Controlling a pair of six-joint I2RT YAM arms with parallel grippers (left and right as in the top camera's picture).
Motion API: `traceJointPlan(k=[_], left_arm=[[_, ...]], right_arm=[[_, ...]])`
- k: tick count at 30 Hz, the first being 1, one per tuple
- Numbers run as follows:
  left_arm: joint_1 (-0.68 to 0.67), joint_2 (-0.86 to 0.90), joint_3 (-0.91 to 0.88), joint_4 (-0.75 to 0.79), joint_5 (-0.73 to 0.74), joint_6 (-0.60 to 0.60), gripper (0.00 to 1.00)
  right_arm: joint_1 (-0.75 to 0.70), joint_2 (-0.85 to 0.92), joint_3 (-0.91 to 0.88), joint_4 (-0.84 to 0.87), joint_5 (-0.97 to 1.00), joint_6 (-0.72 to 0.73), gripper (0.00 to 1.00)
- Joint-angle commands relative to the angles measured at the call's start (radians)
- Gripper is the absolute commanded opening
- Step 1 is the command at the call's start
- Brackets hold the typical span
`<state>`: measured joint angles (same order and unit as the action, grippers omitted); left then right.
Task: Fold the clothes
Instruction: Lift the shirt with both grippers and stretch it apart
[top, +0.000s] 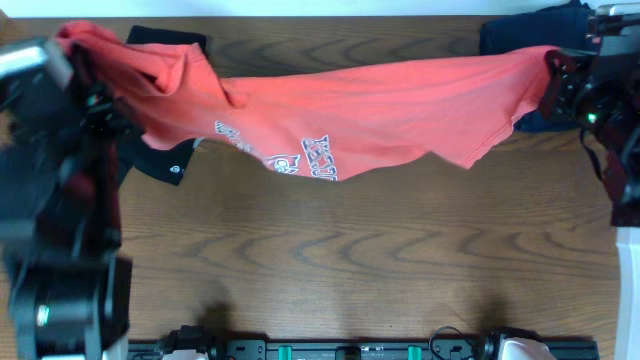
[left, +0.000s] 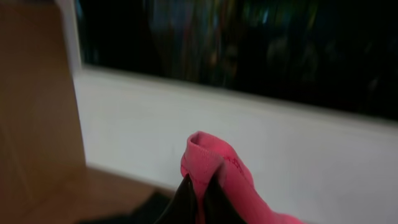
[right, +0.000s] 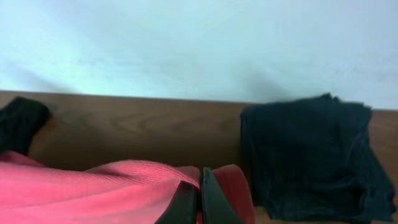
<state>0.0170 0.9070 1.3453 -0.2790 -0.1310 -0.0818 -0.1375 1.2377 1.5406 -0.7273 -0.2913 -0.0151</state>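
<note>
While the coral-red T-shirt (top: 380, 110) hangs stretched between both arms over the far half of the wooden table (top: 350, 270), the entries read:

- Left gripper (left: 198, 194): jaws pinched tight on a bunched edge of the shirt; which edge, cannot tell.
- Right gripper (right: 199, 198): jaws closed on the shirt's opposite end.
- Shirt: middle sagging, white-and-dark lettering (top: 300, 155) facing up.
- Black garment (top: 165, 165), small white logo: on the table beneath the shirt's left end.
- Navy garment (right: 311, 155): folded at the far right corner, just beside the right gripper.

Step in hand, judged: spreading the shirt before laying it down. Recommended: draw both ends toward the bare near side, clear of the black garment. Hold tension even and lower both ends together so the sag lands flat.
</note>
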Motion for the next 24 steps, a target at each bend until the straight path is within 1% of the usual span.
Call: traceJointPlan(k=[1, 5, 6, 7, 10, 12, 14, 18, 21, 24], left_arm=[[0.006, -0.097, 0.032, 0.051, -0.02, -0.005, 0.06], [0.006, -0.182, 0.035, 0.084, -0.021, -0.005, 0.06], [0.006, -0.202, 0.041, 0.082, -0.029, -0.005, 0.07], [0.006, -0.216, 0.045, 0.08, -0.038, -0.005, 0.06], [0.006, -0.247, 0.048, 0.081, -0.058, -0.005, 0.06], [0.006, -0.248, 0.048, 0.092, -0.107, -0.005, 0.06], [0.006, -0.219, 0.047, 0.103, -0.146, -0.005, 0.06], [0.006, -0.126, 0.048, 0.11, -0.148, -0.005, 0.06], [0.006, -0.024, 0.048, 0.113, -0.147, -0.006, 0.06], [0.006, 0.096, 0.048, 0.143, -0.147, -0.01, 0.06]], right_arm=[[-0.014, -0.05, 0.108, -0.039, 0.013, -0.034, 0.01], [-0.015, -0.069, 0.211, -0.127, 0.015, -0.06, 0.01], [-0.015, -0.077, 0.245, -0.154, 0.015, -0.071, 0.01], [-0.015, -0.081, 0.257, -0.164, 0.016, -0.073, 0.01], [-0.015, -0.095, 0.304, -0.186, 0.039, -0.074, 0.01], [-0.015, -0.101, 0.313, -0.174, 0.053, -0.08, 0.01], [-0.015, -0.095, 0.313, -0.158, 0.055, -0.08, 0.01], [-0.014, -0.037, 0.313, -0.148, 0.052, -0.08, 0.01], [-0.014, 0.04, 0.313, -0.129, 0.051, -0.08, 0.01], [-0.013, 0.135, 0.313, -0.074, 0.047, -0.08, 0.01]])
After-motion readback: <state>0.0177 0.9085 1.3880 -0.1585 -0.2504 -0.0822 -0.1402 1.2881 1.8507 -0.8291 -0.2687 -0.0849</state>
